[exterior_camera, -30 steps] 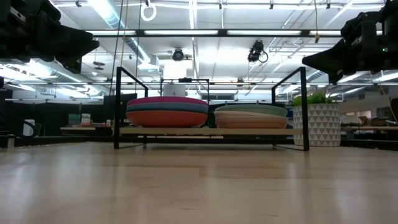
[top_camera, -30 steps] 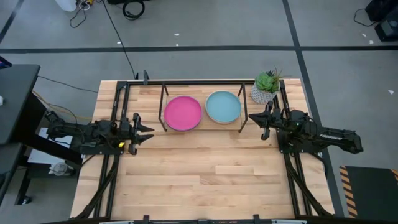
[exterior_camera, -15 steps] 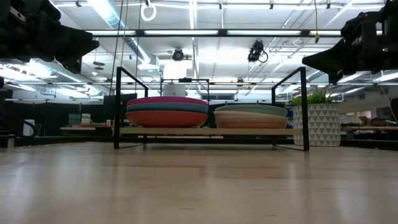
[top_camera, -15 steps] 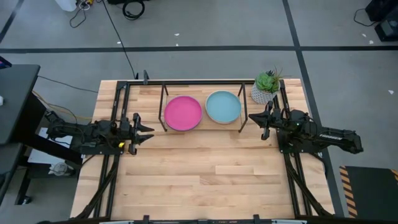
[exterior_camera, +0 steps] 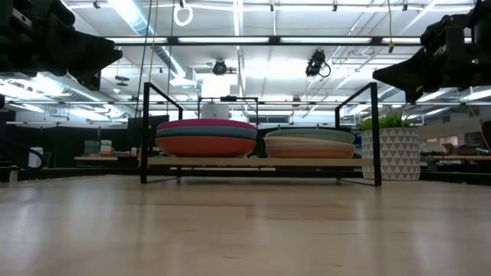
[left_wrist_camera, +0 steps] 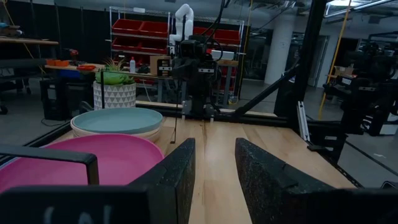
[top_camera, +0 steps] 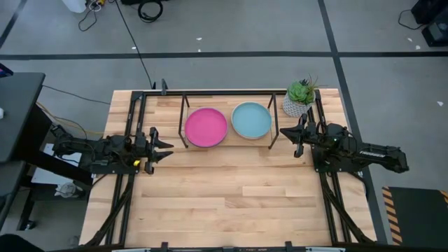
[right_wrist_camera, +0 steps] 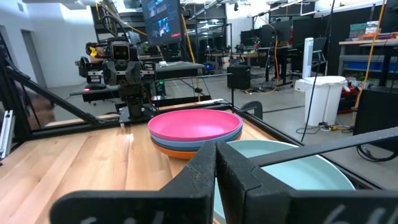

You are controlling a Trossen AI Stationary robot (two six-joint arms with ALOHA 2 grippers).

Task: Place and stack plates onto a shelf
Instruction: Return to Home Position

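Note:
Two stacks of plates sit on the shelf's (exterior_camera: 253,162) wood board at the table's far side. The left stack has a magenta plate (top_camera: 206,127) on top, with dark teal and orange ones under it (exterior_camera: 205,138). The right stack is topped by a pale teal plate (top_camera: 250,120) over cream ones (exterior_camera: 310,143). My left gripper (top_camera: 165,148) hovers open to the left of the shelf, holding nothing (left_wrist_camera: 214,174). My right gripper (top_camera: 288,137) hovers shut to the right of the shelf, also holding nothing (right_wrist_camera: 216,163). Both point toward the shelf.
A small white patterned pot with a green plant (top_camera: 299,98) (exterior_camera: 390,151) stands at the far right corner, just beyond my right gripper. Black rails run along the table's left, right and far edges. Bare wood tabletop (top_camera: 231,196) spreads in front of the shelf.

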